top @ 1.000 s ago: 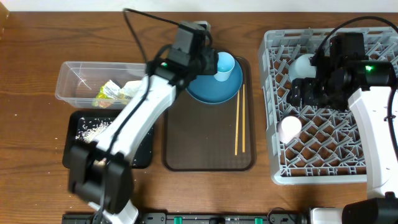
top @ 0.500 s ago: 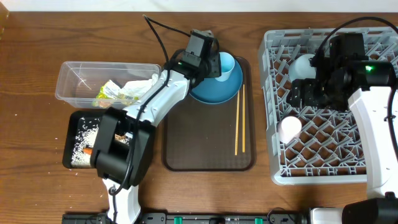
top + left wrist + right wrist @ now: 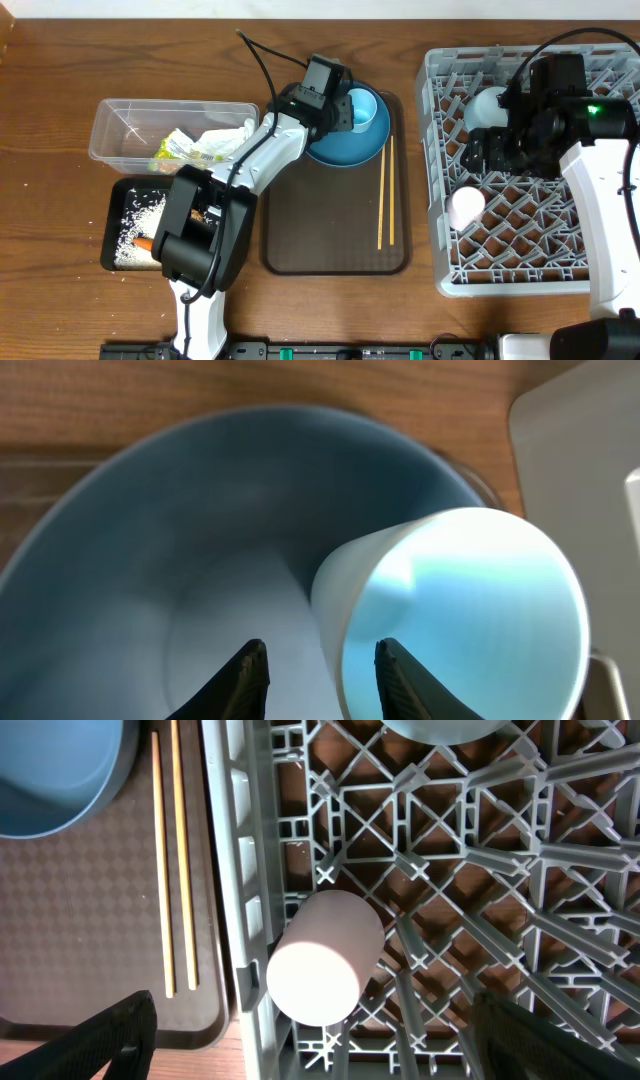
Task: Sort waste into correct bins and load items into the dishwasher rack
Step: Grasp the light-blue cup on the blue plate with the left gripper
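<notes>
The left arm is set to lift the light-blue cup (image 3: 361, 108), which stands in the blue plate (image 3: 340, 148) at the far end of the brown tray (image 3: 320, 235). In the wrist view the left fingers (image 3: 250, 675) are narrowed and sit astride the cup's wall, one outside and one over its mouth. A sliver of space shows on the outer side, so I judge the pinch is not yet made.

To do this well, the fingers should close squarely on the wall just below the rim. The lift should then go straight up so that the cup does not drag the plate or tip onto the chopsticks (image 3: 385, 195) beside it. The cup should go across to the rack (image 3: 450, 272) mouth down, in a free cell away from the white-pink cup (image 3: 465, 207).

The right fingers (image 3: 95, 1045) hang wide apart and empty over the rack.

A second ago the left arm lay blurred over the black tray (image 3: 112, 250) and the cup stood clear of its head. Now the elbow has swung aside, the crumbs show, and the head overlaps the cup. The right arm has not moved.
</notes>
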Robot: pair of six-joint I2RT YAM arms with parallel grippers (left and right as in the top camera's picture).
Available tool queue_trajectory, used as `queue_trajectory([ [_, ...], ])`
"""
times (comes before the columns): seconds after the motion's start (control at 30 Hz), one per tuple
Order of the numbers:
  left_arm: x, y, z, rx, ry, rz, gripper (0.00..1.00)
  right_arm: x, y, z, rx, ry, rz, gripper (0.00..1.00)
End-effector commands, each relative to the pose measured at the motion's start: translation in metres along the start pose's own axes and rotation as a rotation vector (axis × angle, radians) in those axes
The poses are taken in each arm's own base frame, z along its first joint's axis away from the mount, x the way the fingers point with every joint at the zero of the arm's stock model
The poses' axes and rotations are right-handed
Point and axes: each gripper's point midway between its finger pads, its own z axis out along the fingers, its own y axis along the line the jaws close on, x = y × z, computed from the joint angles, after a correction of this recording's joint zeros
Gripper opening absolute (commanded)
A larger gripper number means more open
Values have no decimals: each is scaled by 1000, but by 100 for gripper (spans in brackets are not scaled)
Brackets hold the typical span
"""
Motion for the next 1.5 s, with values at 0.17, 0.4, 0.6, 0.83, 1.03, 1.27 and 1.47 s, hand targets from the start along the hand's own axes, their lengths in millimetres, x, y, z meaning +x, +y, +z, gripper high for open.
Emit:
queue_trajectory([
  [0.17,4,1,2,-13,11,0,35,-4,0,-4,-5,-13,8,93],
  [0.4,3,1,2,-11,6,1,19,-4,0,-4,-5,-14,8,94],
  [0.6,0,1,1,-8,-3,0,6,-4,0,-4,-5,-14,7,97],
  [0.83,-25,8,-34,12,-47,-34,6,-4,5,-4,-32,-15,6,96],
  [1.03,-50,-10,-99,230,-63,-66,6,-11,24,-6,-141,-45,-50,96],
  [1.27,-74,-18,-183,576,-75,-83,6,-15,50,-12,-293,-79,-175,96],
  [1.47,-67,-19,-221,883,27,-87,6,-26,85,-28,-499,-164,-287,90],
])
